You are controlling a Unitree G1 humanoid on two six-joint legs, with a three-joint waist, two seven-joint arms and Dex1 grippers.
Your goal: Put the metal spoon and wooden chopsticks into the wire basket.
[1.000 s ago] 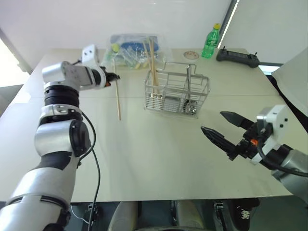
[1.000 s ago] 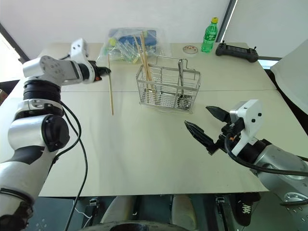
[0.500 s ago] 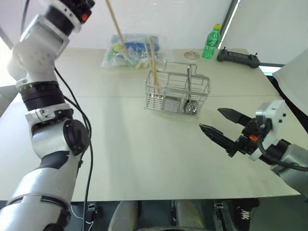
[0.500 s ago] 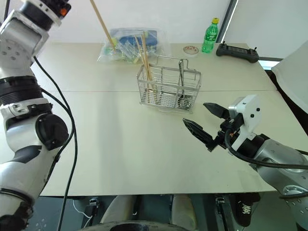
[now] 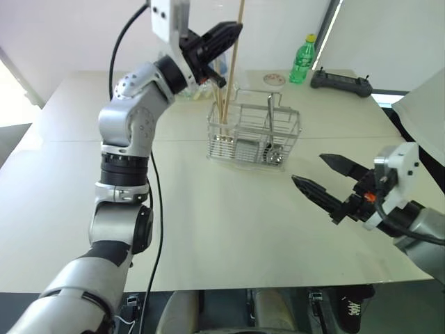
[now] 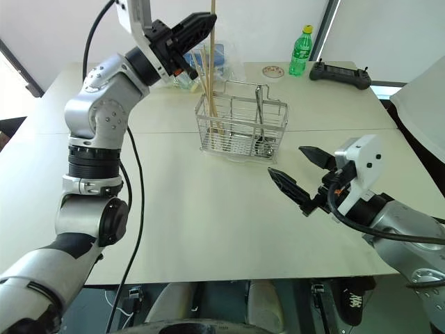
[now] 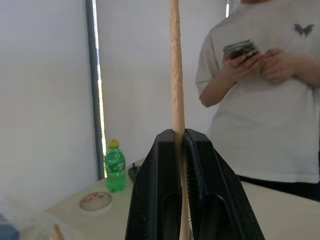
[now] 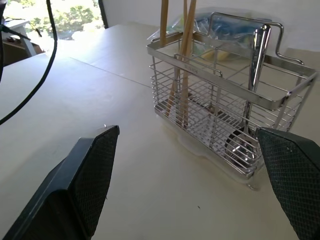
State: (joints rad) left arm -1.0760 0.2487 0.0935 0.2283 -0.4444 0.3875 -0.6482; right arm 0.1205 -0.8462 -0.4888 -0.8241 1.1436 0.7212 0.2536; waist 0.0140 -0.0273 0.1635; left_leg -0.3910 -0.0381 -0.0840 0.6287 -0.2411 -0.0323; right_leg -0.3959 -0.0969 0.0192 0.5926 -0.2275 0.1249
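1. Two black fingers of the right gripper [image 5: 327,183] stand spread wide apart with nothing between them. It hangs low over the near right part of the table [image 5: 208,236], pointing across toward the left and a little away.
2. A lot of bare table lies in front of the right gripper and all along the near and left sides. Nothing lies there.
3. The wire basket [image 5: 254,134] stands upright in the middle of the table, well back from every edge. Its loop handle rises at the back.
4. The metal spoon [image 8: 248,95] is already in the basket, at the end nearer the right gripper. It stands almost upright, bowl down on the basket floor, handle leaning up against the top rim.
5. Some wooden chopsticks [image 8: 182,60] stand in the other end of the basket. Their long sides run up and down, leaning a little, and their tops stick out well above the rim.
6. The left gripper [image 5: 229,31] is high above the table, over the chopstick end of the basket. Its fingers are clamped tight on one more chopstick [image 5: 235,42]. That stick hangs nearly straight up and down, with its low end down at the other sticks in the basket.
7. Behind the basket lies a clear plastic bag [image 6: 219,54]. Farther right sit a small dish [image 5: 273,80], a green bottle [image 5: 301,60] and a black controller [image 5: 341,81], near the far edge.
8. In the left wrist view a person [image 7: 270,100] stands beyond the table, holding a phone [image 7: 239,48].
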